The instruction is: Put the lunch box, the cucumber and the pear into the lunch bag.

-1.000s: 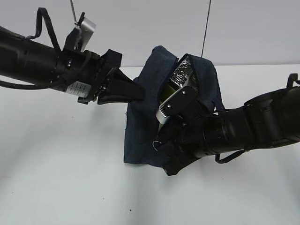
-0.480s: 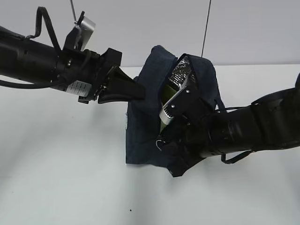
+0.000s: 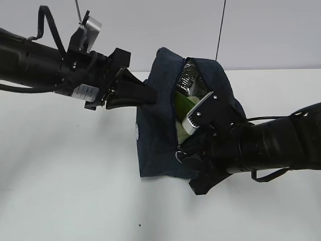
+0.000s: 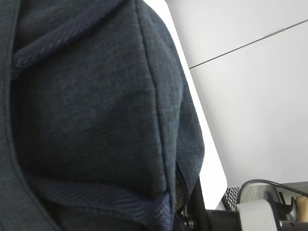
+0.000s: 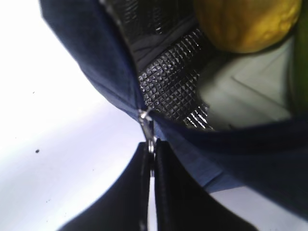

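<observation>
The navy lunch bag (image 3: 155, 145) stands upright on the white table with its top open, showing silver lining (image 5: 173, 82). Inside lie the yellow pear (image 5: 245, 24), the lunch box's pale green lid (image 5: 245, 96) and a strip of the green cucumber (image 5: 302, 62). My left gripper (image 3: 152, 95) is shut on the bag's left wall; in the left wrist view the navy fabric of the lunch bag (image 4: 96, 96) hides the fingers. My right gripper (image 5: 152, 151) is shut on the metal ring pull (image 5: 150, 139) of the zipper, low on the bag's right front (image 3: 178, 154).
The white table (image 3: 75, 191) stretches bare to the left and front of the bag. A grey wall stands behind. The right forearm (image 3: 271, 145) lies low across the table's right side.
My right gripper has moved rightward with the ring pull. The bag's base shifted slightly right and its mouth shows more green inside. The left arm stayed almost still.
</observation>
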Robot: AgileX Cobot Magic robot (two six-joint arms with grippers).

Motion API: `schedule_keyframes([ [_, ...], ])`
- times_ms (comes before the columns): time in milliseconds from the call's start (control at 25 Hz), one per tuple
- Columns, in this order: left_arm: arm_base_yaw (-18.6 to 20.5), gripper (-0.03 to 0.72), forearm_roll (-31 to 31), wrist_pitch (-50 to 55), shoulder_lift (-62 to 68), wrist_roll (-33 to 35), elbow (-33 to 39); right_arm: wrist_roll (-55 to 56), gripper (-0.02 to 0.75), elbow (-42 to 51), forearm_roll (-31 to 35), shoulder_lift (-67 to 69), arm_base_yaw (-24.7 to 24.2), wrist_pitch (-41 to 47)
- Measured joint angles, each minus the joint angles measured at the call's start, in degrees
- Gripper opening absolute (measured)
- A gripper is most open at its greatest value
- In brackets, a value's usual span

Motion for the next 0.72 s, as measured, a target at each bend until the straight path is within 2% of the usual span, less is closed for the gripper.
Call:
schedule_keyframes([
  [240,0.0,0.018,-0.3,-0.7,0.0,0.0,0.0,1.6,0.006,2.2,-0.5,-4.0,0.0,1.2],
  [480,0.0,0.026,-0.3,-1.6,0.0,0.0,0.0,9.4,0.006,2.4,-7.7,-7.9,0.0,4.5],
  [720,0.0,0.029,1.4,-1.7,0.0,0.0,0.0,11.5,0.006,2.6,-9.7,-11.5,0.0,5.5],
])
